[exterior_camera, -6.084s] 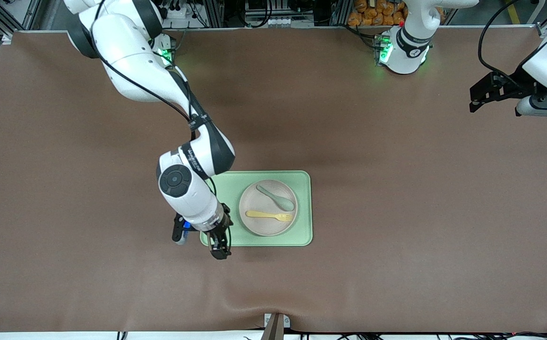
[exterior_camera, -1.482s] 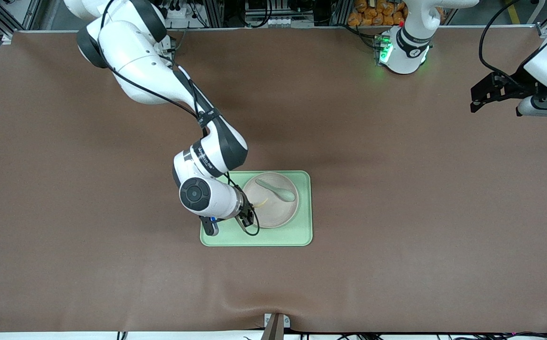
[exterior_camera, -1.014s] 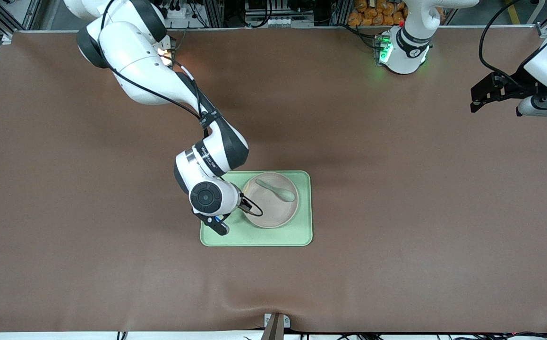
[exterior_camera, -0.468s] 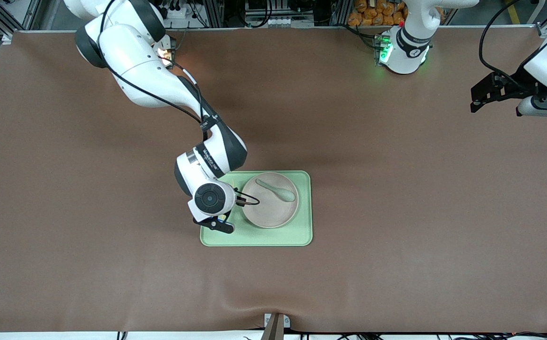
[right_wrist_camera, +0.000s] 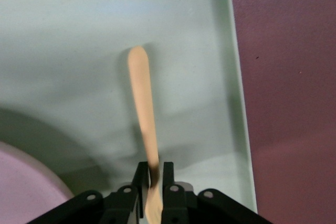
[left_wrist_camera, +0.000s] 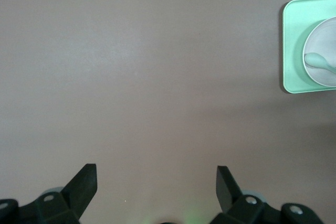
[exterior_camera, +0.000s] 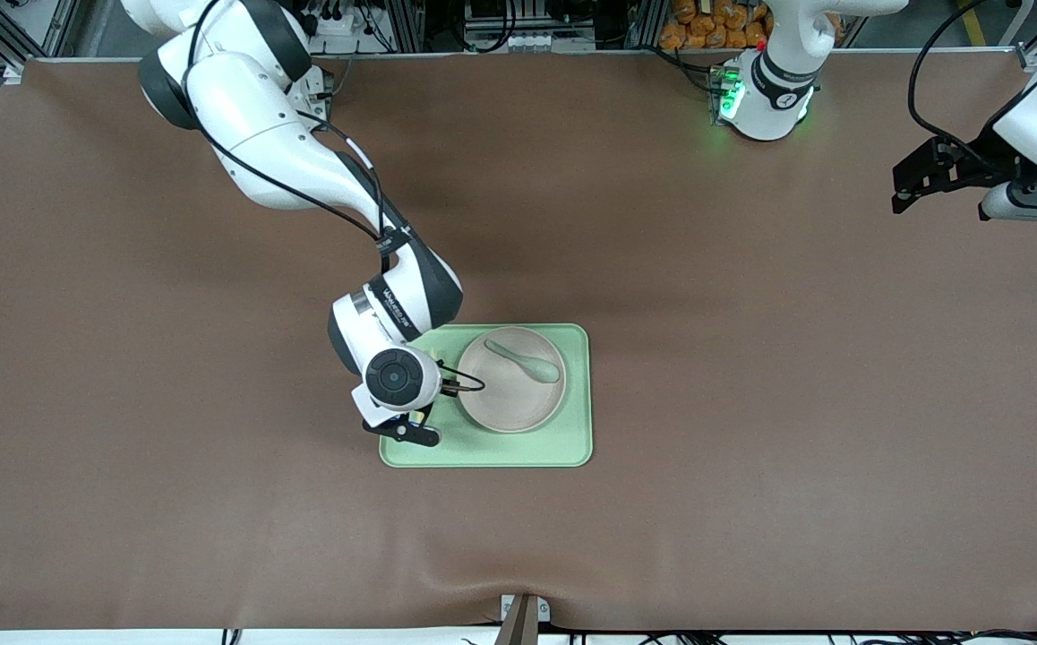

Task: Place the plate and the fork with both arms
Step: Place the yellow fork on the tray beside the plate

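Observation:
My right gripper [right_wrist_camera: 153, 174] is shut on the pale-yellow fork [right_wrist_camera: 142, 103] and holds it just above the light-green tray [right_wrist_camera: 79, 35], handle end pointing away from the fingers. In the front view the right wrist [exterior_camera: 393, 378] hangs over the tray's end toward the right arm and hides the fork. The round beige-pink plate [exterior_camera: 511, 408] sits on the tray [exterior_camera: 572, 448], beside the gripper; its rim shows in the right wrist view [right_wrist_camera: 21, 182]. My left gripper [exterior_camera: 917, 179] waits open and empty above the table at the left arm's end [left_wrist_camera: 156, 182].
A grey-green spoon [exterior_camera: 523, 360] lies on the plate, on the part farther from the front camera; it also shows in the left wrist view [left_wrist_camera: 320, 61]. Brown table cloth [exterior_camera: 751, 403] surrounds the tray.
My right gripper closed on the fork on the plate, lifted it off and moved it over the tray's end toward the right arm. The left arm has not moved.

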{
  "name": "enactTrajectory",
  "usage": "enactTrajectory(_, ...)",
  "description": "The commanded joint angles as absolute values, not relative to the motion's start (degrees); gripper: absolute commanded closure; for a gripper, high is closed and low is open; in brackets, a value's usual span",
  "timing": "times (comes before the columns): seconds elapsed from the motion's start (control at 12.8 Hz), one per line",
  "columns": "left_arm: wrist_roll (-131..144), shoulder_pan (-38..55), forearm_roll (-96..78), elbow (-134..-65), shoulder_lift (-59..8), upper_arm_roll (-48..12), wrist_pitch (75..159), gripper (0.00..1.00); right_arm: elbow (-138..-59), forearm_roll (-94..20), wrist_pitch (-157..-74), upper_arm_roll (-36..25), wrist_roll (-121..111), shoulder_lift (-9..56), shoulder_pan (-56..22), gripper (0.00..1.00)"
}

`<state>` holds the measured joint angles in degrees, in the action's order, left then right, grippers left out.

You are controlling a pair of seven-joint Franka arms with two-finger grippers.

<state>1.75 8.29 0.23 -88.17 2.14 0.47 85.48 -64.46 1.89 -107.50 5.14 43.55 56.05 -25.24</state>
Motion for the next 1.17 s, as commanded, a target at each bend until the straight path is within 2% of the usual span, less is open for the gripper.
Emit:
enactTrajectory(0.0, 1.58, 7.91, -0.62, -87.54, 2.11, 0.35, 85.25, 0.0, -66.53, 2.99, -107.75, 5.89, 42.54, 52.57, -23.3, 0.0)
enactTrajectory(0.55, 1.58, 7.91, -0.62, -87.54, 2.11, 0.35, 85.25, 0.0, -66.09, 2.37, -106.79, 6.68, 43.59, 48.96, -16.37, 0.0)
enactTrajectory(0.78, 1.58, 7.91, -0.62, -87.54, 2.11, 0.35, 85.25, 0.0, -66.01, 2.81, -106.27, 12.81, 43.68, 44.84, -9.34, 0.0)
enactTrajectory(1.09, 1.58, 7.91, -0.62, -87.54, 2.02, 0.35, 85.25, 0.0, -66.53, 3.6, -100.21, 12.48, 43.07, 36.76, -6.51, 0.0)
